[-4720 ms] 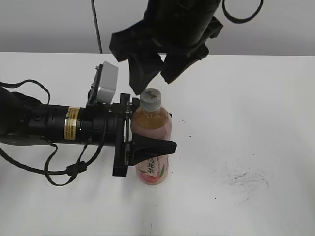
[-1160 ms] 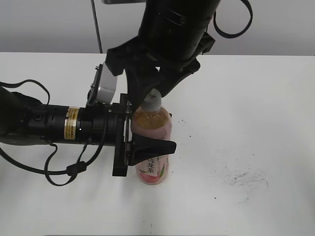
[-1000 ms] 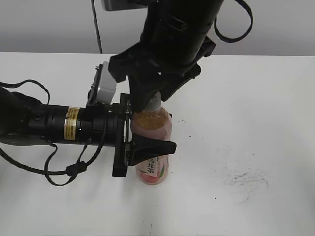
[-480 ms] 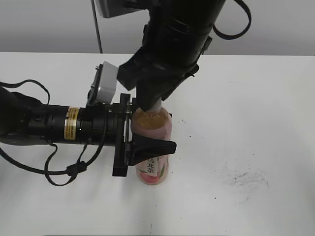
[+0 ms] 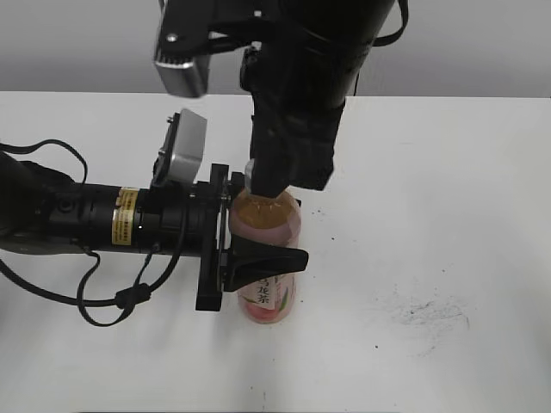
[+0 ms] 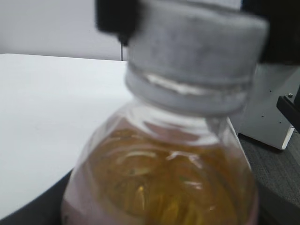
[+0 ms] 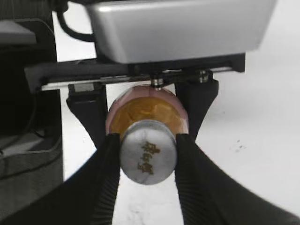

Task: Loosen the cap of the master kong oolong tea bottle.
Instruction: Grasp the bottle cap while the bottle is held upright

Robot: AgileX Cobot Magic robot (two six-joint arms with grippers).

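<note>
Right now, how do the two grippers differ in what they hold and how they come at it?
The left gripper reaches in level from the side and clamps the bottle around its body; the right gripper comes down from above and pinches only the small grey cap. Both are black and shut on the same upright bottle.

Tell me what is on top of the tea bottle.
The grey ribbed cap sits on the bottle, a dark mark on its top. The right end effector is shut on its sides. In the exterior view the arm covers the cap; the left end effector clamps the bottle's body.
</note>
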